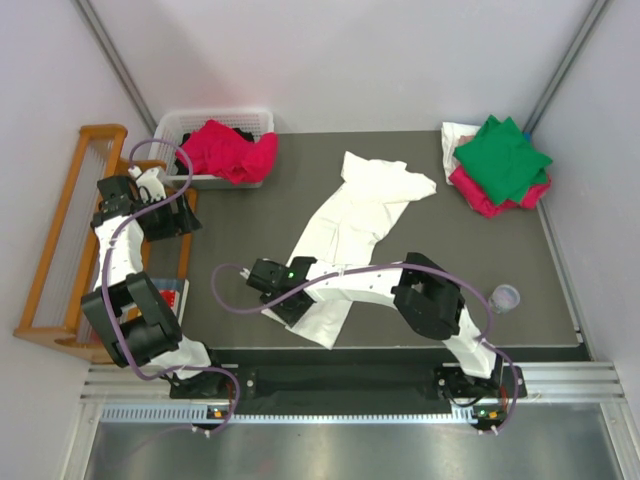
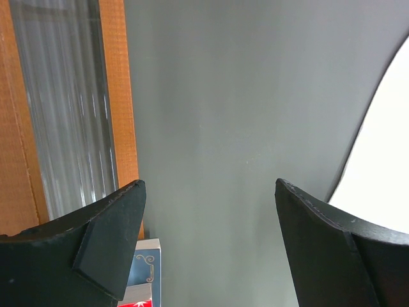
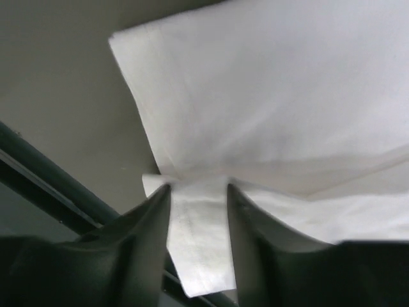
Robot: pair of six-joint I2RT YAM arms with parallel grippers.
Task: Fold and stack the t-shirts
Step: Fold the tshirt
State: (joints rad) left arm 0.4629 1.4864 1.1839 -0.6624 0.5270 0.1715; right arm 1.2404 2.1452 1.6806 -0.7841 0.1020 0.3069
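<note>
**White shirt half-folded, one stack made, more shirts still in the basket**

Top view: right of the basket (image 1: pixel 190 122), the white t-shirt (image 1: pixel 350 225) lies long and rumpled on the table (image 1: pixel 250 225), not yet squared. Far right of the basket, a green t-shirt (image 1: pixel 500 155) tops a folded stack. A crimson t-shirt (image 1: pixel 225 150) spills over the basket's rim, unfolded.
Left wrist view: the left gripper (image 2: pixel 209 185), on the basket's near side, hangs spread at the wooden rack's edge, holding nothing.
Right wrist view: the right gripper (image 3: pixel 198 192), nearer and right of the basket, is partly open over the white hem.
</note>
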